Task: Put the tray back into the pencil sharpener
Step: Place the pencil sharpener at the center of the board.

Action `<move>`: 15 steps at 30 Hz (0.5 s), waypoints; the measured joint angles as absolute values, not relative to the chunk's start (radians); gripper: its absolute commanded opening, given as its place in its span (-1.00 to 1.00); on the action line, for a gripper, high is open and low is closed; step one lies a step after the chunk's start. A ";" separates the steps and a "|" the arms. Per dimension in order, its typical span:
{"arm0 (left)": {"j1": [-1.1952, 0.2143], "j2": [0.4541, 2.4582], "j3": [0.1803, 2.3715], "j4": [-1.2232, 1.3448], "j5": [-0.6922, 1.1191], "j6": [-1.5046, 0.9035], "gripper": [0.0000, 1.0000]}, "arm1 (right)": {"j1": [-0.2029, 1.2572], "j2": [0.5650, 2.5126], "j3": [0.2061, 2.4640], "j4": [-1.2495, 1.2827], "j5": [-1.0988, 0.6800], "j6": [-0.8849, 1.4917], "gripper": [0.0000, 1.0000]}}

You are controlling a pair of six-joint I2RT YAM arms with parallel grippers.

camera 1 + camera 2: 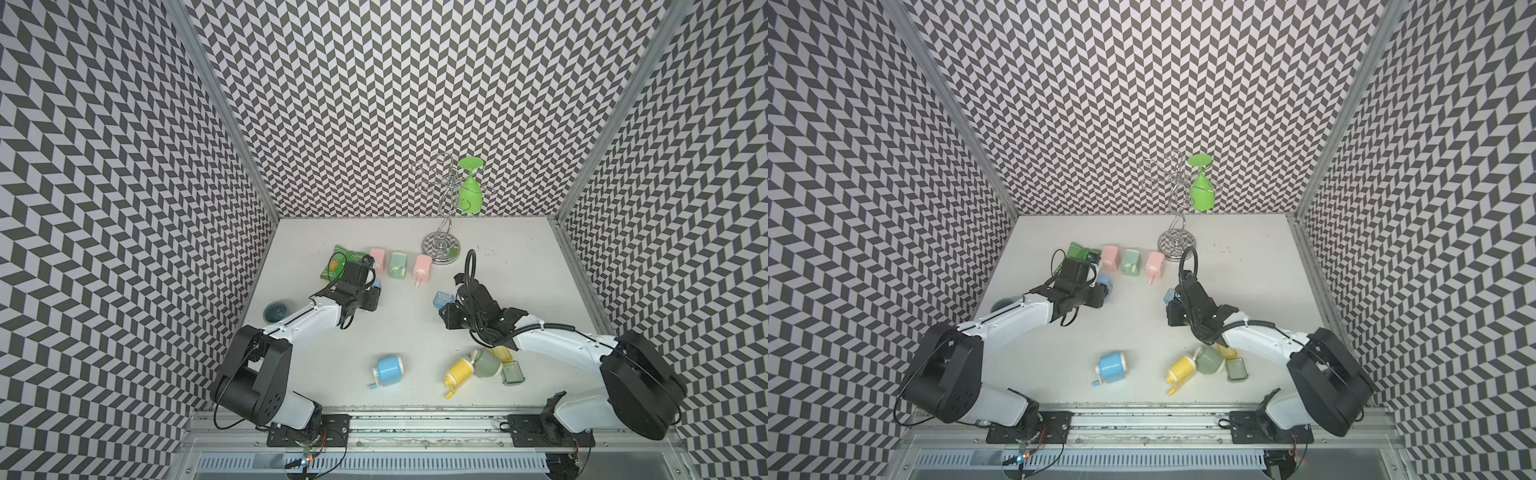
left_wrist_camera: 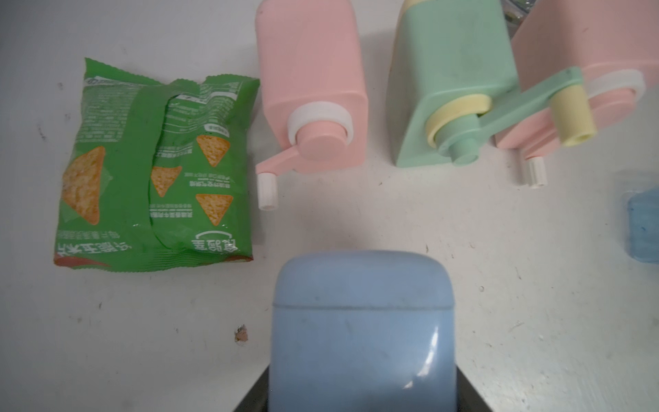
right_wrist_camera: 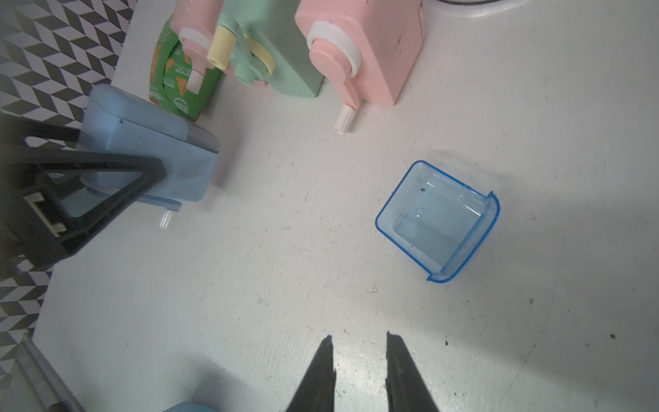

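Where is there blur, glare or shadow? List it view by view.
Left wrist view: the blue sharpener fills the near field, soft, with a white glare streak; the blue tray at the frame edge is blurred. Right wrist view: that tray is crisp, the right gripper is dark and soft, broad shadows lie on the table. Both top views: even light, no hard shadows.

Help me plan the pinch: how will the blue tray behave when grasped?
The tray looks like thin clear plastic, so it is probably light, with slightly flexible walls. Its glossy surface may slip in a pinch. Resting flat, open side up, it should slide rather than roll if nudged.
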State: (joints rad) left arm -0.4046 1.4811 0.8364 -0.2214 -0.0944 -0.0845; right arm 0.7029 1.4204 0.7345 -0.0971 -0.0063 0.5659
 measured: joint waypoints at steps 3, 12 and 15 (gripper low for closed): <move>-0.398 1.505 0.840 -0.217 -0.110 -0.098 -0.47 | 0.702 1.417 0.735 -0.097 -0.006 0.566 -0.48; -0.398 1.544 0.848 -0.197 -0.160 -0.131 -0.18 | 0.702 1.413 0.735 -0.098 -0.003 0.564 -0.48; -0.398 1.559 0.853 -0.183 -0.168 -0.133 -0.01 | 0.701 1.413 0.735 -0.098 -0.003 0.564 -0.48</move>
State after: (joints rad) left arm -0.3985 1.5585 0.8528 -0.1833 -0.1680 -0.1333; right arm 0.7013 1.4128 0.7349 -0.0978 -0.0029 0.5644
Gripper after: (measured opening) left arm 0.579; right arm 0.261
